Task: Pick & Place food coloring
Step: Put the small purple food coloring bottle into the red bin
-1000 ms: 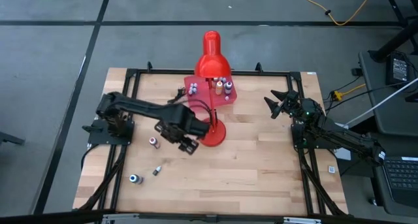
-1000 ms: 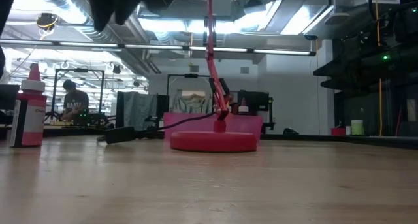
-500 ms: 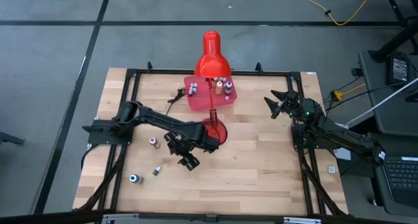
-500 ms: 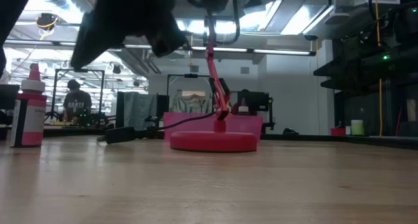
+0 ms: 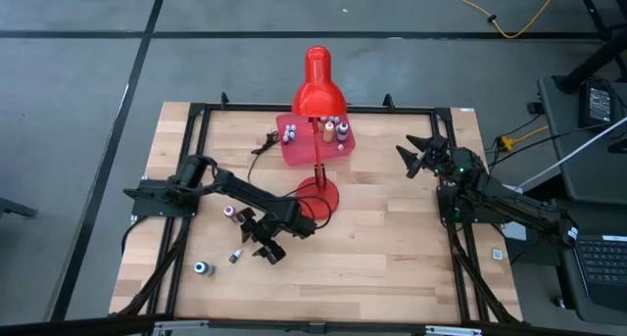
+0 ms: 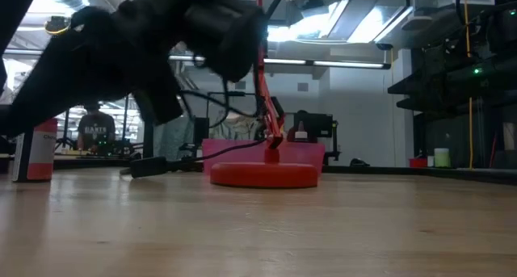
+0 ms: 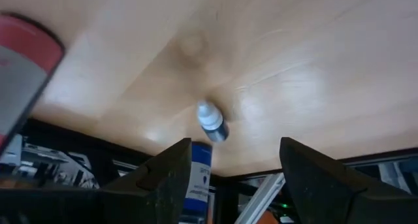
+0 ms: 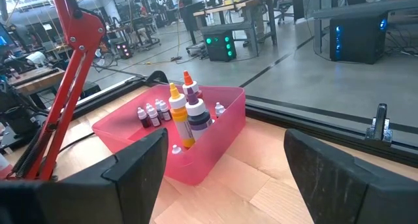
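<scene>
Three small food coloring bottles are loose at the near left of the table: a red one (image 5: 228, 212) standing, a dark one (image 5: 235, 256) lying on its side, and a blue one (image 5: 201, 268) standing. My left gripper (image 5: 263, 250) hovers low just right of the dark bottle (image 7: 211, 123), open and empty, with that bottle ahead of its fingers. Several more bottles (image 5: 333, 130) stand in the pink tray (image 5: 299, 152) at the far middle. My right gripper (image 5: 416, 156) waits open at the right side, facing the tray (image 8: 196, 162).
A red desk lamp stands with its round base (image 5: 318, 194) mid-table, right of my left arm, and its head (image 5: 316, 81) over the far edge; its black cord (image 5: 265, 142) runs beside the tray. A black frame (image 5: 196, 116) rims the table.
My left gripper has come down from beside the lamp base and moved toward the table's near left corner, tipping downward and rolling, to just right of the lying dark bottle. Its fingers stay open. The bottles have not moved.
</scene>
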Robot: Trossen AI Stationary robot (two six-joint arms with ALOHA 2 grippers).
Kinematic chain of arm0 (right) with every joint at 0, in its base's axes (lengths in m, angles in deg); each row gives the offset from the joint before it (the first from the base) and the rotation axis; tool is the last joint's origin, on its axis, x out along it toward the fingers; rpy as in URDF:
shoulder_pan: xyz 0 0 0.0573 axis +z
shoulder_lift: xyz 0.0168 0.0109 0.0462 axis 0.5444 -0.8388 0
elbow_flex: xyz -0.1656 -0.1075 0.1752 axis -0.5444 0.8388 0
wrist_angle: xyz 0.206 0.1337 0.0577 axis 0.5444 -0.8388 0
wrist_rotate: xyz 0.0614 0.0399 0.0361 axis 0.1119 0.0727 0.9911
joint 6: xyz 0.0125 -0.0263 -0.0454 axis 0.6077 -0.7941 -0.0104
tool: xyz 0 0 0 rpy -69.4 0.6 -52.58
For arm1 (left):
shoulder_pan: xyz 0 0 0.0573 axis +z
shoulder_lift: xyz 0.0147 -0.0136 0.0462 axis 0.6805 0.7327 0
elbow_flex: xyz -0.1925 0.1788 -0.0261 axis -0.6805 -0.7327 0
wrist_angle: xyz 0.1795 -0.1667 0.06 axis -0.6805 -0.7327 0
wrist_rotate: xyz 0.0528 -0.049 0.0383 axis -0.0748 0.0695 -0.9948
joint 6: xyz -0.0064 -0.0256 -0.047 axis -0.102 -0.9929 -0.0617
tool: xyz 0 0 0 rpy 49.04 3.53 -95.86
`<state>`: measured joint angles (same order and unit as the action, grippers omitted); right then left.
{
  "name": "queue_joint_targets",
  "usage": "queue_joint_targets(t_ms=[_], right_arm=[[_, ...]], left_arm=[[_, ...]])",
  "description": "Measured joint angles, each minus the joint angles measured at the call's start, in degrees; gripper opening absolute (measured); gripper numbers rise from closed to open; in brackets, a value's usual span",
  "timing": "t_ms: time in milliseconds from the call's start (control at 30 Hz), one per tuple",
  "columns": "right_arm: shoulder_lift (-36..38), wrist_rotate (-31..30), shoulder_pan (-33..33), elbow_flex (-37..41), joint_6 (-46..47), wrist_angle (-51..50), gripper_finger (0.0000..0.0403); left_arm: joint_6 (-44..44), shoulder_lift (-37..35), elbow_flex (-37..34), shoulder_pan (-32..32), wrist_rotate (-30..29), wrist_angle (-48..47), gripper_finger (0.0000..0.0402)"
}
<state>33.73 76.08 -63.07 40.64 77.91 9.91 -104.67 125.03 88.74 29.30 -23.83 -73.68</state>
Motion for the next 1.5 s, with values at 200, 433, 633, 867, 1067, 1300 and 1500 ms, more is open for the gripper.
queue_joint_targets(t_ms=[200,433,633,867,1067,1300,1500], right_arm=[[0.0,0.0,0.0,0.0,0.0,0.0,0.0306],[0.0,0.0,0.0,0.0,0.1,0.0,0.0306],[0.0,0.0,0.0,0.0,0.0,0.0,0.0306],[0.0,0.0,0.0,0.0,0.0,0.0,0.0306],[0.0,0.0,0.0,0.0,0.1,0.0,0.0306],[0.0,0.0,0.0,0.0,0.0,0.0,0.0306],[0.0,0.0,0.0,0.0,0.0,0.0,0.0306]], left_arm=[[0.1,0.0,-5.0,-0.7,2.7,4.7,0.0225],[0.1,0.0,-9.2,-1.0,3.3,8.2,0.0226],[-0.1,0.0,-11.8,-1.6,5.3,11.2,0.0226],[-1.3,0.0,-14.1,-3.4,7.3,13.2,0.0226],[-1.8,0.0,-14.3,-3.4,7.0,15.2,0.0224],[-1.9,0.0,-14.2,-2.8,6.4,15.6,0.0213],[-2.6,-0.2,-14.1,-2.8,4.2,15.1,0.0203]])
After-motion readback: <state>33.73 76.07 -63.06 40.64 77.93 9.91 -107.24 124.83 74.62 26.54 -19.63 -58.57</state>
